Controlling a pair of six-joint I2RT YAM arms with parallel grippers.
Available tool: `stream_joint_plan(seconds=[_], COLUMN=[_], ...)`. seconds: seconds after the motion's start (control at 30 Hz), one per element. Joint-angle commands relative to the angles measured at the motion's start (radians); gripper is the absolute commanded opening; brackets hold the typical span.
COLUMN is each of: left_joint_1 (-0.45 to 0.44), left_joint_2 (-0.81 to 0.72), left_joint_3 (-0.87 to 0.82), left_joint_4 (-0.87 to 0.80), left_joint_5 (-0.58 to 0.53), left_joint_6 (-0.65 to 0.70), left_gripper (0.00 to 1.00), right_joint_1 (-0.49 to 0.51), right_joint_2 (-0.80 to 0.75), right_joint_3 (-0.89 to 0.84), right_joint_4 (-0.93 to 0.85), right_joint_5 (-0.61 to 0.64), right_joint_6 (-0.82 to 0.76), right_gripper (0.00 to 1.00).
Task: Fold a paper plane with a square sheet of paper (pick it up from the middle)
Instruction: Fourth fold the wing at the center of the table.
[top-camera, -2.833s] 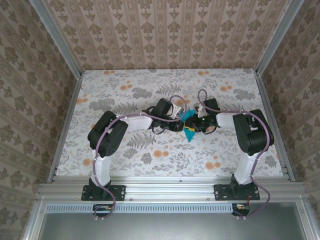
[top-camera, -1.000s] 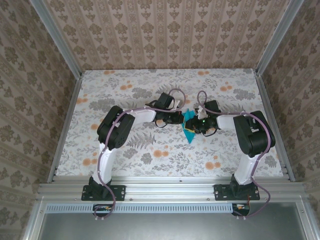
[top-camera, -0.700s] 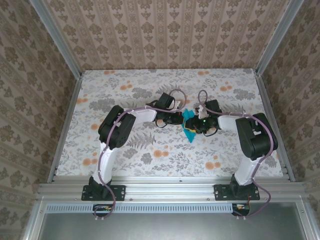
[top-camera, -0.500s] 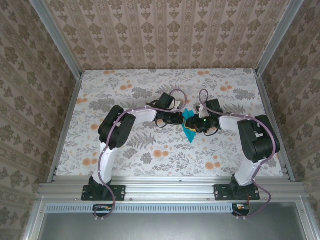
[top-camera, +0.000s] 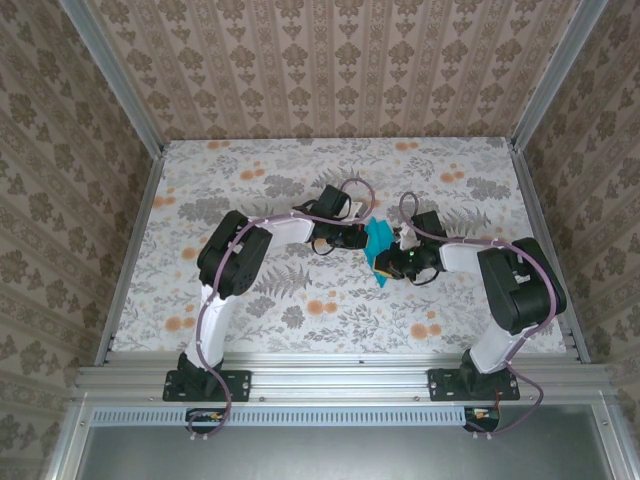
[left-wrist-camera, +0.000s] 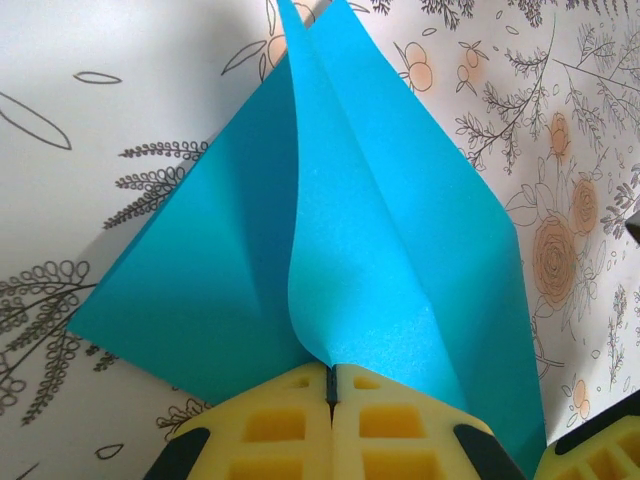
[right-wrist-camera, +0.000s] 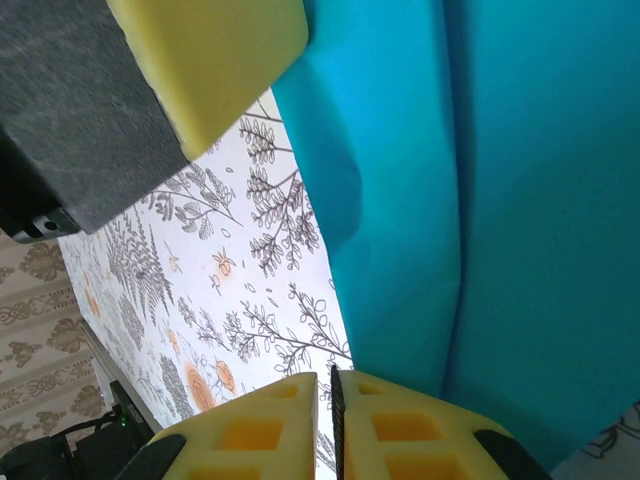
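Blue paper (top-camera: 379, 241): mid worktop (top-camera: 250, 170), between the two tool heads, creased into an angular, pointed shape. Long tip aimed away from the left wrist camera, wide end nearest it. One flap (left-wrist-camera: 360, 200) raised and curved along a centre crease, flatter layer (left-wrist-camera: 200, 290) beneath it. Cannot tell whether that lower layer rests on the floral surface or sits just above it.

Left tool (left-wrist-camera: 330, 378): yellow pads (left-wrist-camera: 275, 425) pressed together, pinching the foot of the raised flap where it curls down into their seam. Seen from above, touching the paper's left side.

Right tool (right-wrist-camera: 326, 388): yellow pads (right-wrist-camera: 420, 435) slightly apart at the paper's edge. Blue sheet passing behind one pad. Cannot tell whether any paper sits in the gap. From above, at the paper's right and near side. In the right wrist view, a yellow pad of the left tool on its dark body, upper left, beside the sheet.

Both arms bent inward from bases on the near rail (top-camera: 340, 380). Patterned walls (top-camera: 340, 70) on three sides.
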Motion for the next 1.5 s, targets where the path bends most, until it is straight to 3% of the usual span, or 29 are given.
stream_joint_plan(seconds=[0.0, 1.47], left_joint_1=[0.001, 0.020], left_joint_2=[0.056, 0.042], left_joint_3=[-0.003, 0.007], left_joint_4=[-0.072, -0.061], left_joint_5=[-0.041, 0.001], left_joint_6=[0.032, 0.023], left_gripper=[0.00, 0.00], right_joint_1=[0.014, 0.037], right_joint_2=[-0.011, 0.037], right_joint_3=[-0.014, -0.081], right_joint_4=[0.005, -0.091], right_joint_5=[-0.017, 0.034], right_joint_6=[0.015, -0.099], right_gripper=[0.14, 0.13])
